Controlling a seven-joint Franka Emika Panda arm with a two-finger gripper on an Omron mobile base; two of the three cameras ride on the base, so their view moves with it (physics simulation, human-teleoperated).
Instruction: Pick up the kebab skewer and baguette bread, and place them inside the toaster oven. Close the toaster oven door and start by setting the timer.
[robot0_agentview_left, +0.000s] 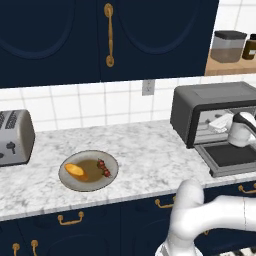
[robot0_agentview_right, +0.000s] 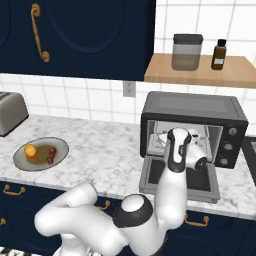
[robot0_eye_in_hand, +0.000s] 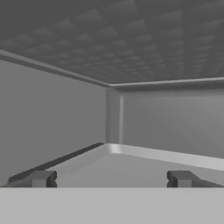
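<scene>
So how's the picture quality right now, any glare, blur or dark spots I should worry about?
Left base view: even, flat light, no glare; the kebab skewer and baguette bread on the plate are small and soft-edged. Right base view: the toaster oven interior is lit and readable, partly blocked by the arm. Hand view: dim grey oven walls, low contrast, open jaws sharp at the bottom.

oven (robot0_agentview_left: 200, 102) door (robot0_agentview_left: 231, 156) down | arm's hand at opening, pincer likely inside | baguette (robot0_agentview_left: 76, 171), skewer (robot0_agentview_left: 104, 168) on plate (robot0_agentview_left: 70, 184)
</scene>
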